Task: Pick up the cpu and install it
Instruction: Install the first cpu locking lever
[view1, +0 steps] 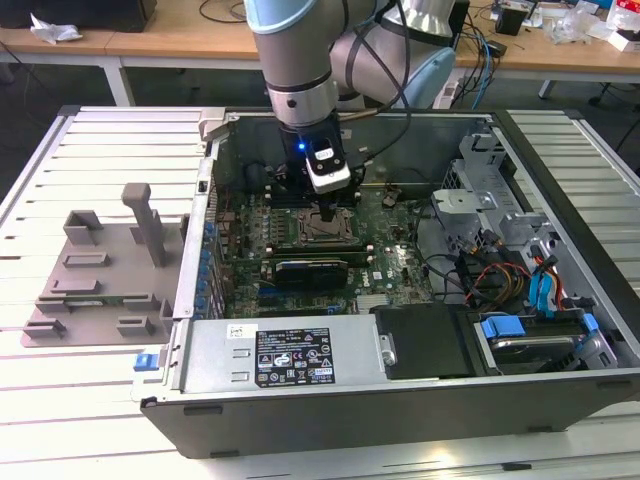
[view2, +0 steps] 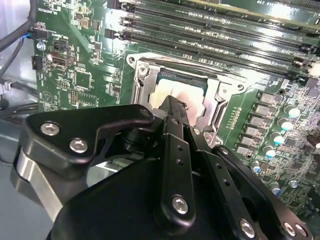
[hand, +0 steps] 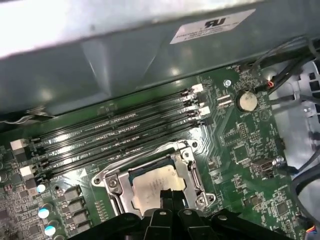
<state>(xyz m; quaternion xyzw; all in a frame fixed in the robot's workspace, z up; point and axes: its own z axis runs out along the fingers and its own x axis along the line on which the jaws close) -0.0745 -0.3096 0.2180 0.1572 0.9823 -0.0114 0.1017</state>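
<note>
The cpu (view2: 167, 92) is a small silvery square chip lying flat inside the metal socket frame (view2: 222, 95) on the green motherboard (view1: 395, 255). In the first wrist view the cpu (hand: 147, 182) sits within the same frame (hand: 111, 181). My gripper (view1: 328, 214) hangs straight over the socket inside the open computer case. Its black fingertips (view2: 172, 106) are drawn together into one narrow tip at the chip's top plate, and the gripper (hand: 167, 195) covers the chip's near edge. I cannot tell whether the tip touches the plate.
Long black memory slots (hand: 120, 132) run beside the socket. A long black card (view1: 310, 270) lies just in front of it. The power supply (view1: 275, 355) and drive bay cables (view1: 495, 270) crowd the case. A grey fixture (view1: 100, 270) stands outside at the exterior view's left.
</note>
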